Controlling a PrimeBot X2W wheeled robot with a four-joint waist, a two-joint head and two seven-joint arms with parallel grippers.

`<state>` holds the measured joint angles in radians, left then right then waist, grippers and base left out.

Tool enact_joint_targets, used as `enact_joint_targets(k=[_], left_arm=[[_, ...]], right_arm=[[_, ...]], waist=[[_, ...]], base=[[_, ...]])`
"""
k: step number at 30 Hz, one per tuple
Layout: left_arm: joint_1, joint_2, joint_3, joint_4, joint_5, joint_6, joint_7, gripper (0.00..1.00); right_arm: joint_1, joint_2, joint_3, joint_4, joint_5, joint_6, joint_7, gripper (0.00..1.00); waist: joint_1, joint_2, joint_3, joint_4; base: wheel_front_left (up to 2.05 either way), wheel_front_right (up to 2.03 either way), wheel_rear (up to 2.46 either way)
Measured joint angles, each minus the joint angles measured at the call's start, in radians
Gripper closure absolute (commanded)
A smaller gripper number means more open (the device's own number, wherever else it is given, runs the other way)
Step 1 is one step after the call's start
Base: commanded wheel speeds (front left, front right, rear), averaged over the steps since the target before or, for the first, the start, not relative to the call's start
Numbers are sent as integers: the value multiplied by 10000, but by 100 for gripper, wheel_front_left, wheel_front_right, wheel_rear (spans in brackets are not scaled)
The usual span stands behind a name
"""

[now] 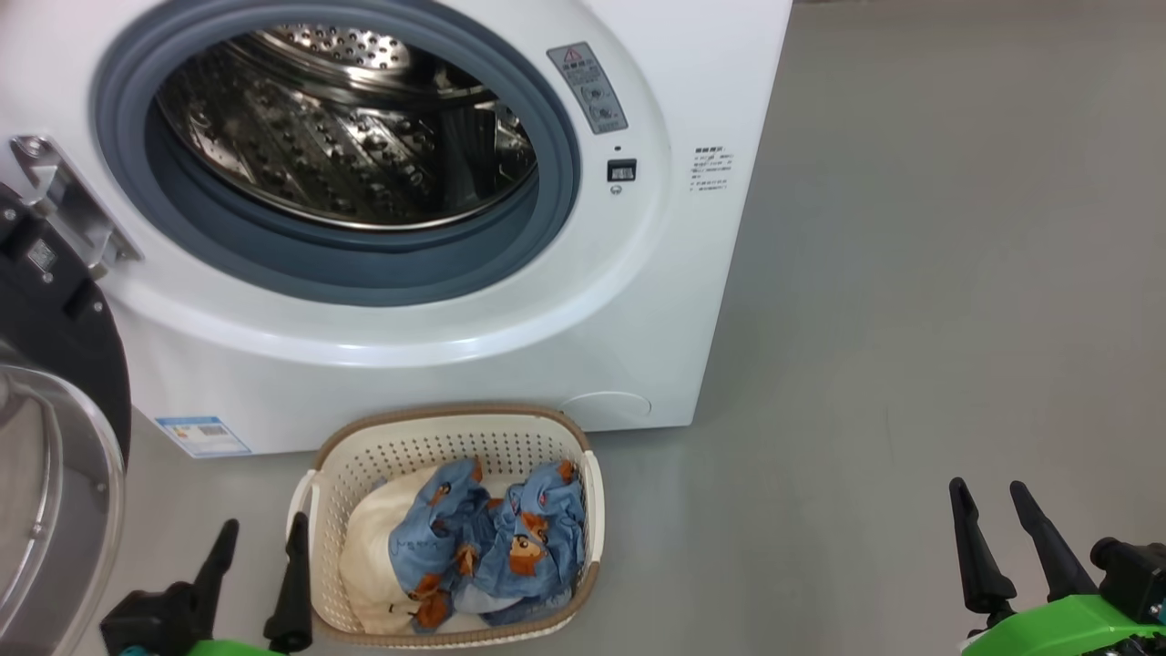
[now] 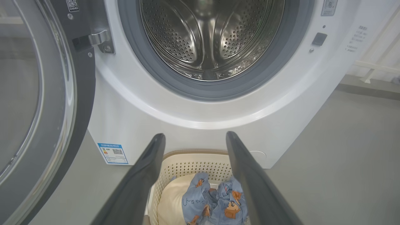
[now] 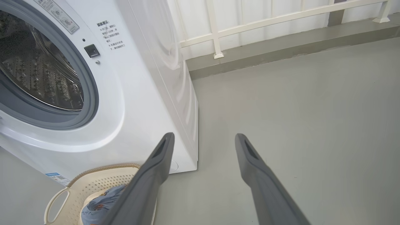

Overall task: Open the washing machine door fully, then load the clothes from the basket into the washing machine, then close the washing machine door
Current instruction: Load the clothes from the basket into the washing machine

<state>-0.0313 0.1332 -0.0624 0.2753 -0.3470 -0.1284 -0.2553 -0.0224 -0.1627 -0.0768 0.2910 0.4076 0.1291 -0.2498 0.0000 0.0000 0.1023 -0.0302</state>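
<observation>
With left gripper (image 1: pixel 263 521) and right gripper (image 1: pixel 987 485) spread and empty, best bet was lowering the left onto the bunched clothes (image 1: pixel 492 538), pinching deep, clear of the basket (image 1: pixel 437 415) rim.

Bright, even indoor light covers the white washing machine (image 1: pixel 437 364) and the grey floor (image 1: pixel 911 319), leaving only faint, soft-edged shadows around the basket (image 1: pixel 410 451). Sharp highlights glint off the steel drum (image 1: pixel 346 155), whose depths stay dark, and a pale band of glare runs along the curved front panel below the opening. The glass of the open door (image 1: pixel 55 492) carries washed-out reflections. In both wrist views the wide lens bows straight edges near the borders, and the dark fingers (image 2: pixel 137 187) nearest the camera look soft. Small print on the blue label (image 1: pixel 202 435) is too fine to read.
</observation>
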Motion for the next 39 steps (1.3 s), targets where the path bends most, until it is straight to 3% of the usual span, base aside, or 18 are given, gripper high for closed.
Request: enact_joint_targets(k=[18, 39], left_arm=[[-1811, -284, -976, 2640, 79, 0, 0, 0], [-6583, 665, -3032, 6723, -309, -8, 0, 0]], right_arm=[[-977, 345, 69, -307, -90, 0, 0, 0], [-3480, 767, 376, -869, -282, 0, -2, 0]], waist=[[0, 0, 1603, -165], [0, 0, 5261, -645]], base=[[0, 0, 0], [0, 0, 0]])
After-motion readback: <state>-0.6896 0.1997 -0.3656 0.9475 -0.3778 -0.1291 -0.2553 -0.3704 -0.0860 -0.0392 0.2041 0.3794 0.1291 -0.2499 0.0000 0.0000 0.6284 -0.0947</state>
